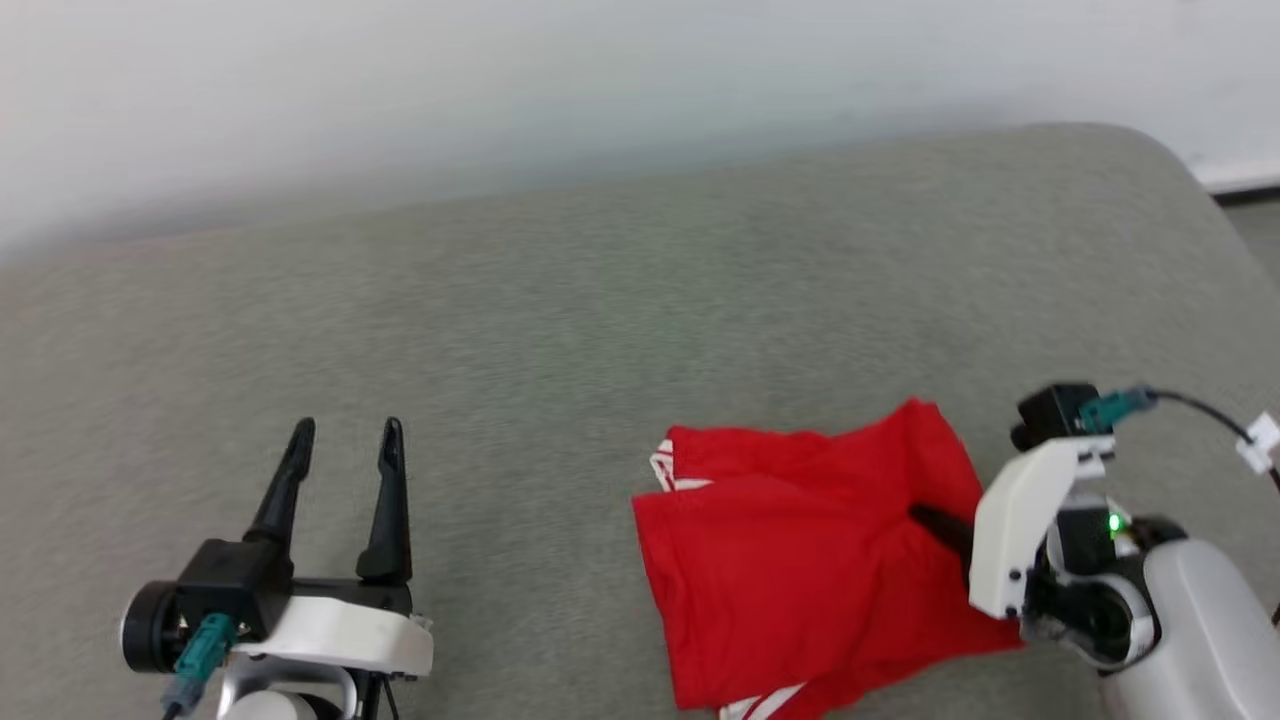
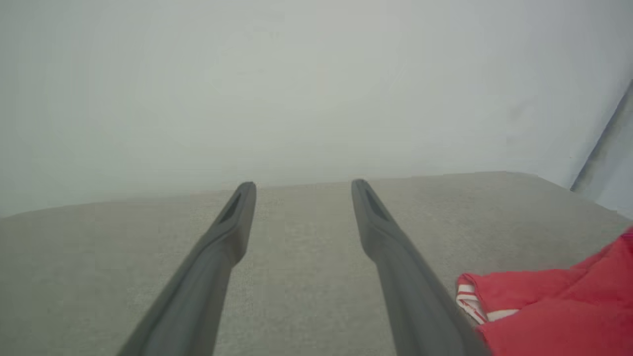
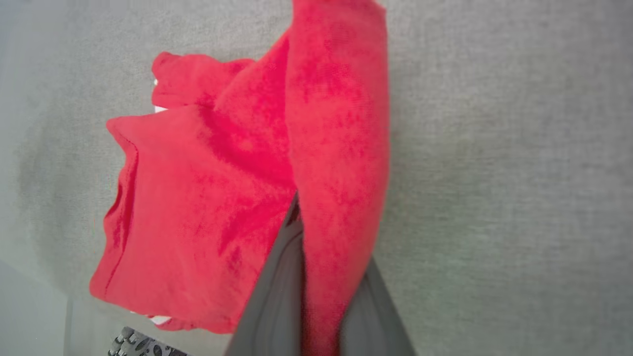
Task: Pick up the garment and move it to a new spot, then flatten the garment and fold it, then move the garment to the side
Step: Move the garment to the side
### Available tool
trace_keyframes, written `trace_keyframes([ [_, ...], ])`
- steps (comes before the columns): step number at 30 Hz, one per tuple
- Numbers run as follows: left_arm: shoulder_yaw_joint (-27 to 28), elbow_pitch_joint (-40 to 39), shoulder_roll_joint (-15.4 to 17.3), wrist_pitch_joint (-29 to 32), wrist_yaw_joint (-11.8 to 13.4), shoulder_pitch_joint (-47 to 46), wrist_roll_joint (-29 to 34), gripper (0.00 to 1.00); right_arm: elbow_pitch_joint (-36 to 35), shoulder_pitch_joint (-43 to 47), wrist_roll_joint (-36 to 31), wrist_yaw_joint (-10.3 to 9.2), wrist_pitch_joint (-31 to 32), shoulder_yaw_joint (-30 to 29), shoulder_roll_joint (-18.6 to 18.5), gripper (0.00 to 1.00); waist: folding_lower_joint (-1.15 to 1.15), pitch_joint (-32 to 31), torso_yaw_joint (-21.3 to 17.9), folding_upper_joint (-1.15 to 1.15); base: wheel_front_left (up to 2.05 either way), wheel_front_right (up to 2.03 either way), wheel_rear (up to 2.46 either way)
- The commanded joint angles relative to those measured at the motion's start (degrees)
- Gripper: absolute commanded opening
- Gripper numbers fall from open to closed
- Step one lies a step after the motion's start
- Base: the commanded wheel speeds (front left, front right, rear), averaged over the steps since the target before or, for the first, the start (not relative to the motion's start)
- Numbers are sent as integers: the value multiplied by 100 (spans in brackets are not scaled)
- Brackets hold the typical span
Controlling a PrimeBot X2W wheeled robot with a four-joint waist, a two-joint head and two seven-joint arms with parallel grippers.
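Setting: grey-green upholstered surface against a pale wall.
Before me lies a broad padded surface (image 1: 560, 300) covered in grey-green woven fabric, its far right corner rounded. Behind it rises a plain off-white wall (image 1: 500, 80), unmarked. At far right I note a white skirting board (image 1: 1240, 178) and a strip of grey floor (image 1: 1262, 225) beneath it. Light is soft and even; shadows are faint.

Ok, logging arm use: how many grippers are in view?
2. The left gripper, lower left, is open, clear of the garment; the right gripper, lower right, is shut on it.
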Motion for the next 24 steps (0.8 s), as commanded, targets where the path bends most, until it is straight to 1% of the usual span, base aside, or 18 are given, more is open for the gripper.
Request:
trace_keyframes([
  [1,54,-125,54,-19,-2,-55,45,100,43,-253,-126,-3,-84,21,-51,0,0,355,-793,0,0,0,0],
  [3,70,-264,140,-19,-31,-181,91,100,147,-480,-247,-3,-145,2,-102,0,0,609,-1074,0,0,0,0],
  [4,80,-337,180,-13,-53,-248,106,100,214,-589,-210,-2,-141,-30,-65,0,0,748,-1199,0,0,0,0],
  [6,82,-534,252,56,-73,-386,134,100,295,-891,-312,-2,-258,-111,-178,0,0,1076,-1411,0,0,0,0],
  [10,28,-1000,451,284,-155,-765,280,100,554,-1338,-455,-2,-610,-373,-364,0,0,1770,-1633,0,0,0,0],
  [11,13,-1110,495,345,-164,-854,317,100,620,-1437,-536,-2,-712,-451,-407,0,0,1927,-1658,0,0,0,0],
  [12,13,-1110,495,345,-164,-854,317,100,620,-1437,-536,-2,-712,-451,-407,0,0,1927,-1658,0,0,0,0],
  [15,-35,-1513,676,598,-251,-1250,448,100,855,-1925,-850,-3,-1156,-825,-670,0,0,2518,-1665,0,0,0,0],
  [16,-35,-1513,676,598,-251,-1250,448,100,855,-1925,-850,-3,-1156,-825,-670,0,0,2518,-1665,0,0,0,0],
  [22,-63,-2022,936,951,-381,-1861,622,100,1150,-2678,-1345,-3,-1712,-1590,-1063,0,0,3242,-1557,0,0,0,0],
  [24,-69,-2149,1002,1037,-424,-2021,671,100,1238,-2881,-1478,-3,-1790,-1815,-1136,0,0,3422,-1511,0,0,0,0],
])
